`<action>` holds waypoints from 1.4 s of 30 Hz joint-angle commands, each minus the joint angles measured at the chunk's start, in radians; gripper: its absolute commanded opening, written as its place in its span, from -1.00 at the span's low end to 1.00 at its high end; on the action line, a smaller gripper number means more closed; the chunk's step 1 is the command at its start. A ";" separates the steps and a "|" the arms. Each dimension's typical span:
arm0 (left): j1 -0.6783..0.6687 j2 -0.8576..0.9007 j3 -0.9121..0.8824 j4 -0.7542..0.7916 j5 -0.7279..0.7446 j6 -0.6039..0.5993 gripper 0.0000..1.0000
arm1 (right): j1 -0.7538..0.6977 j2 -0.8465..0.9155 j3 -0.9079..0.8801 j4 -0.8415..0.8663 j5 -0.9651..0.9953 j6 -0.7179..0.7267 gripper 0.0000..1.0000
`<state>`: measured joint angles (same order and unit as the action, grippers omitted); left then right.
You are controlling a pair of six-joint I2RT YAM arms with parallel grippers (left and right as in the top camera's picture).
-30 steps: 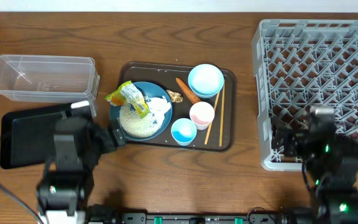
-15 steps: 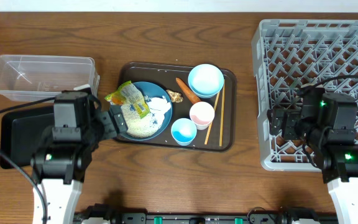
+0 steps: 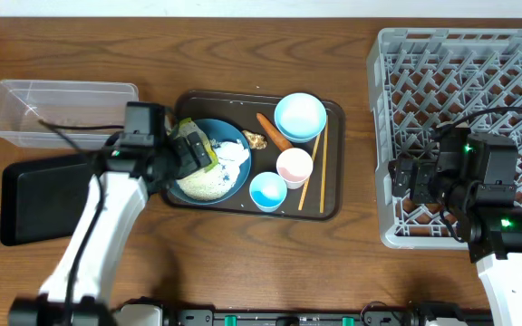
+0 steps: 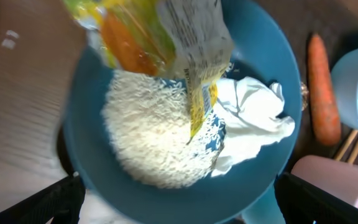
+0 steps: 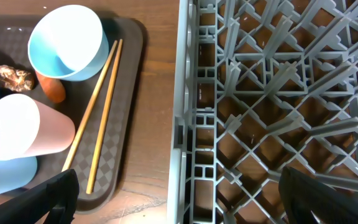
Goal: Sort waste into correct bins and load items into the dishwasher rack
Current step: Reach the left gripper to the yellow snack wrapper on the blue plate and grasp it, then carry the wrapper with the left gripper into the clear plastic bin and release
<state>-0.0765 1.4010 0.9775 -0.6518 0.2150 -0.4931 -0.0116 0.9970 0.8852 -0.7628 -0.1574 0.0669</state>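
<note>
While neither arm holds anything, the left fingers (image 4: 33, 202) stand wide apart over the dark blue plate-bowl (image 4: 260, 50), with only the plate's contents showing between them. This plate-bowl sits at the left end of the brown serving tray (image 3: 333, 206). Loose white rice (image 4: 148, 137) is heaped in its middle, and the yellow-green wrapper (image 4: 166, 31), blurred in the wrist view, lies across the rice and the plate's far left rim. The crumpled white paper (image 4: 253, 118) rests in the plate just right of the rice, touching it. On the tray beside the plate lies the orange carrot (image 3: 273, 132), with the small brownish scrap (image 3: 255, 140) between it and the plate's rim. The light blue bowl (image 3: 299, 116) stands toward the tray's far right corner, the white-pink cup (image 3: 294, 167) in front of it, and the small blue cup (image 3: 267, 190) just left of that cup, near the front edge. The wooden chopsticks (image 3: 315, 167) lie side by side along the right of the tray, just beside the pink cup. Left of the serving tray the clear tub (image 3: 62, 113) sits at the back of the worktop (image 3: 243, 263), and the black tray (image 3: 34, 199) lies in front of it, partly hidden by the left arm. The grey dishwasher rack (image 3: 460, 81) fills the right end of the worktop, with a strip of bare wood between it and the serving tray. The right fingers (image 5: 30, 199) are spread wide over the rack's left wall, near its front corner.
</note>
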 commanded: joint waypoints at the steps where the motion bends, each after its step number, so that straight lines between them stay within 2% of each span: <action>1: -0.016 0.071 0.019 0.042 0.036 -0.060 0.95 | 0.005 0.000 0.022 -0.001 -0.004 -0.008 0.99; 6: -0.028 0.186 0.019 0.132 0.036 -0.105 0.97 | 0.005 0.000 0.021 -0.002 -0.004 -0.008 0.99; 7: -0.028 0.203 0.019 0.147 0.036 -0.108 0.89 | 0.005 0.000 0.021 -0.002 -0.004 -0.008 0.98; 9: -0.028 0.235 0.019 0.182 0.037 -0.115 0.61 | 0.005 0.000 0.021 -0.002 -0.004 -0.008 0.98; 13: -0.028 0.262 0.019 0.221 0.036 -0.115 -0.08 | 0.005 0.000 0.021 -0.002 -0.003 -0.008 0.99; 15: -0.028 0.262 0.019 0.241 0.036 -0.114 -0.35 | 0.005 0.000 0.021 -0.002 -0.003 -0.008 0.99; 17: -0.028 0.261 0.020 0.262 0.036 -0.114 -0.80 | 0.005 0.000 0.021 -0.002 -0.003 -0.008 0.98; 18: -0.028 0.261 0.020 0.267 0.036 -0.114 -0.88 | 0.005 0.000 0.021 -0.002 -0.004 -0.008 0.98; 26: -0.025 0.176 0.033 0.283 0.033 -0.038 -0.88 | 0.005 0.000 0.021 -0.014 -0.003 -0.008 0.98; 31: -0.005 0.016 0.045 0.294 -0.128 0.026 -0.88 | 0.005 0.000 0.021 -0.014 -0.003 -0.009 0.98; 34: 0.051 -0.066 0.046 0.333 -0.228 0.029 -0.88 | 0.005 0.000 0.021 -0.015 -0.003 -0.008 0.99; 36: 0.098 -0.089 0.046 0.372 -0.239 0.029 -0.88 | 0.005 0.000 0.021 -0.015 -0.003 -0.009 0.98; 42: 0.245 -0.022 0.046 0.497 -0.239 0.029 -0.87 | 0.005 0.000 0.021 -0.015 -0.003 -0.008 0.98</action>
<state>0.1230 1.3251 1.0161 -0.1780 0.0143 -0.4877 -0.0116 0.9970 0.8856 -0.7750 -0.1574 0.0666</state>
